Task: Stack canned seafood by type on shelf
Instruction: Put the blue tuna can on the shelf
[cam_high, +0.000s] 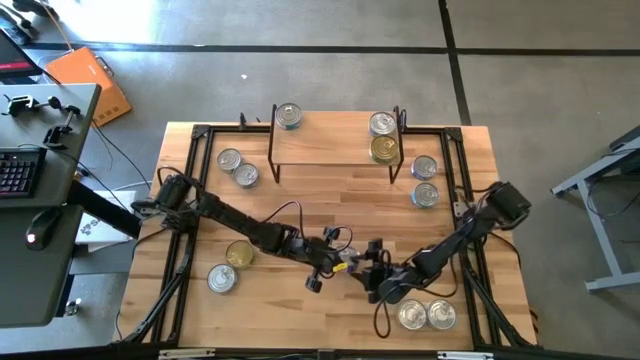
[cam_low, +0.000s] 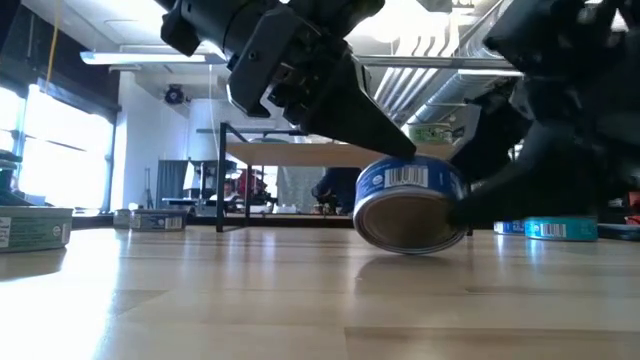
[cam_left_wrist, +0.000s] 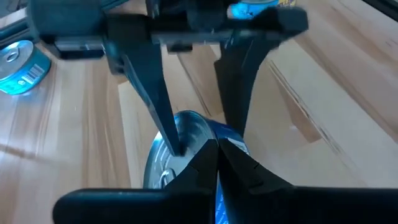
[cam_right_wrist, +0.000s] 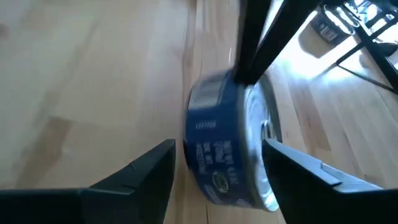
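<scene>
One can with a blue label stands tilted on its rim near the front middle of the table, its tan end turned toward the low camera. It sits between the two grippers. The left gripper reaches in from the left with its fingers pressed together, holding the can by its upper rim. The right gripper comes from the right with its fingers spread wide, one on each side of the can. A gap shows at the labelled side, so it does not clamp the tin; whether the other finger touches the silver end cannot be told.

The shelf stands at the back middle of the table and carries three tins: a silver-topped one at its left end, and at its right end another silver-topped one with a gold-topped one just in front of it. Two silver tins lie side by side on the table left of the shelf, and two more right of it, one behind the other. Near the front left sit a gold-topped tin and a silver one, close together. At the front right, two silver tins touch just beside the right arm.
</scene>
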